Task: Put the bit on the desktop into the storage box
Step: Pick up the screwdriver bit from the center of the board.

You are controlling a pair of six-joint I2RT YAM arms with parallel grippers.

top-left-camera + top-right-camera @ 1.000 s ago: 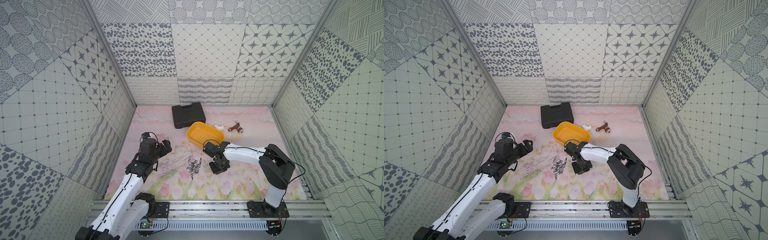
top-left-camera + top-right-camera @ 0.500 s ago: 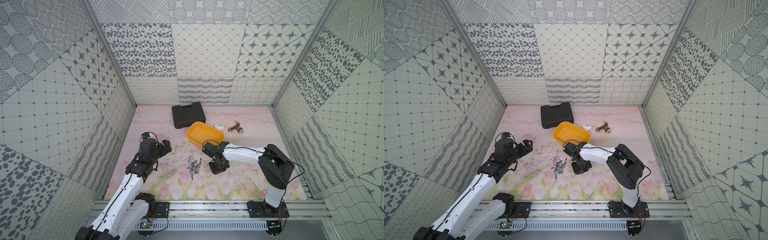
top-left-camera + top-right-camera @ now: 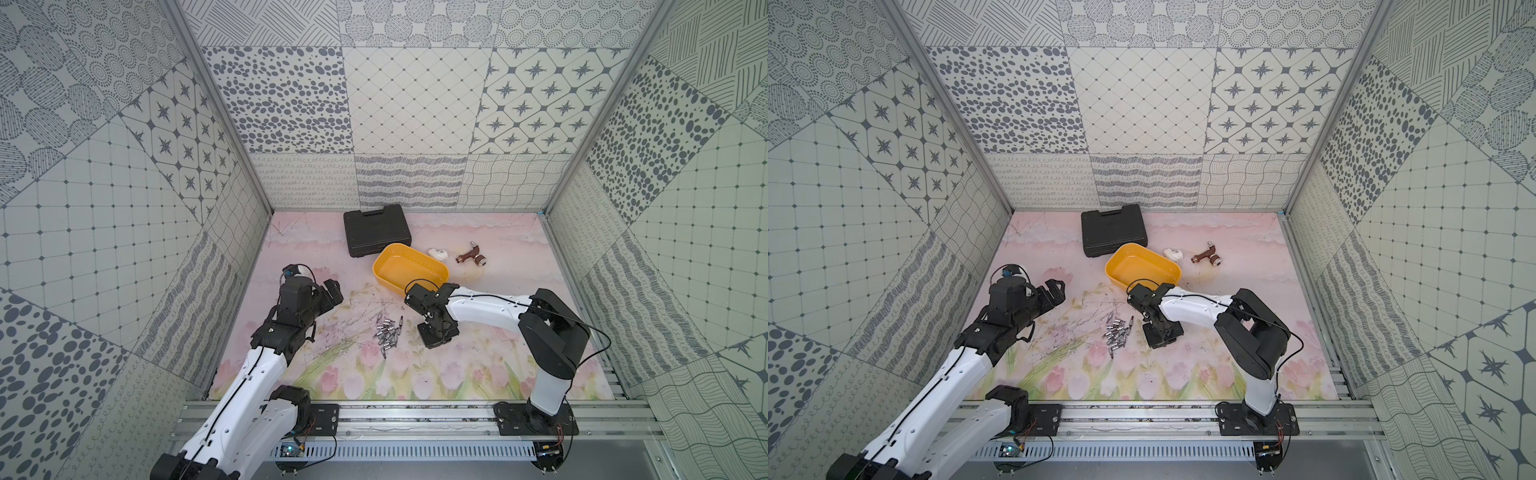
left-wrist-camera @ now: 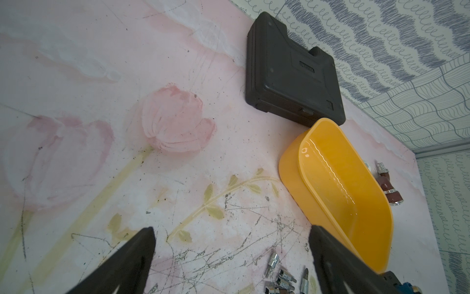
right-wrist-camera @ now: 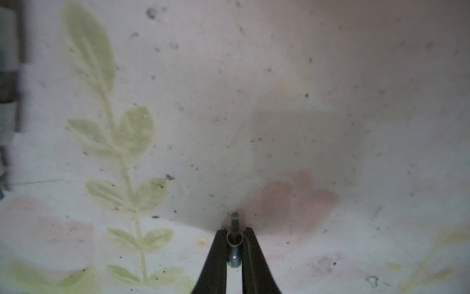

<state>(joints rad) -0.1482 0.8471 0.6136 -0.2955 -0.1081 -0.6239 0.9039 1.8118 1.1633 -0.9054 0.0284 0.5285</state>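
Pinching one bit [image 5: 235, 221] between its jaws, right gripper [image 5: 235, 230] has not yet reached the empty box [image 3: 409, 271]; left gripper [image 4: 232, 229] gapes.

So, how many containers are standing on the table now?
2. The yellow storage box sits open near the middle of the table; the black tool case lies closed just behind it, by its far corner. None seems hidden.

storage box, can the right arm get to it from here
Probably yes: the right gripper is shut on a bit close in front of the storage box, whose top is open, and nothing lies between them.
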